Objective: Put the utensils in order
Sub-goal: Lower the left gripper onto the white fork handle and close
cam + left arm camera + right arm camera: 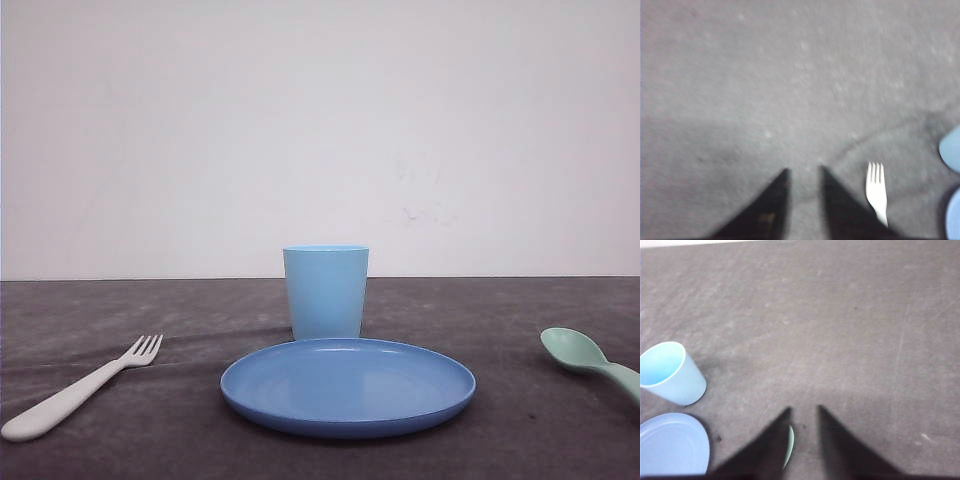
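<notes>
A white plastic fork with 4 tines is laid on the dark grey desk, left of the round blue plate. A pale mint-green plastic spoon is laid to the plate's right. A light blue cup is stood upright just behind the plate. The left claw is held slightly parted and empty, beside the fork. The right claw is likewise parted; the spoon's bowl seems to be partly hidden behind 1 finger.

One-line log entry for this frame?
fork: left of plate | spoon: right | left claw, right claw: open, empty
</notes>
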`<state>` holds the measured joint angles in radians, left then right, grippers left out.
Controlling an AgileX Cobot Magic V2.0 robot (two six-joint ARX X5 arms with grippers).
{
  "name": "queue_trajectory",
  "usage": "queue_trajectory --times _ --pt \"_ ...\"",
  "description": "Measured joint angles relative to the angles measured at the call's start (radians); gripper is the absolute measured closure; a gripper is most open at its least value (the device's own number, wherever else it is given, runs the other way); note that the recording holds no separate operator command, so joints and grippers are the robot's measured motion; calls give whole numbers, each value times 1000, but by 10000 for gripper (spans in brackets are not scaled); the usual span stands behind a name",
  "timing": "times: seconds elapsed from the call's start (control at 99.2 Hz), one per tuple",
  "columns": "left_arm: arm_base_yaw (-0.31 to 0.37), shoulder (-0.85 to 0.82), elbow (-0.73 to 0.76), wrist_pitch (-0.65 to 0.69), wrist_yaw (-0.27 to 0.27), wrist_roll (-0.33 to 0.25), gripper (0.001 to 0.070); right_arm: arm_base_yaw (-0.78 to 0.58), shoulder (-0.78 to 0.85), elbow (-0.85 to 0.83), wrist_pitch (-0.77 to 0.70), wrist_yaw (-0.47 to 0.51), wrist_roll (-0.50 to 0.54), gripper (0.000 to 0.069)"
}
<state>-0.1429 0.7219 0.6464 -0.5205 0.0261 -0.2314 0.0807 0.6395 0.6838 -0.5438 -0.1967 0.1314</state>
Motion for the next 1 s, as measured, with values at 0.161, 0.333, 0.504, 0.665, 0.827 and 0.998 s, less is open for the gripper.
queue_trajectory --times 0.161,0.333,0.504,0.665,0.827,0.998 --pt "-55 33 0 -5 5 -28 340 10 9 0 -10 -13 0 352" --pt "-140 76 0 -4 4 -69 326 18 9 0 -14 -13 0 339" --pt "-249 162 0 -4 -9 -119 325 18 20 0 -21 -13 0 339" --pt "-341 278 0 9 -55 -145 325 18 50 0 -37 -13 0 339" --pt "-400 386 0 64 -97 -172 325 18 63 0 -40 -13 0 339" --pt "-440 482 0 134 -103 -205 325 18 68 0 -40 -13 0 339"
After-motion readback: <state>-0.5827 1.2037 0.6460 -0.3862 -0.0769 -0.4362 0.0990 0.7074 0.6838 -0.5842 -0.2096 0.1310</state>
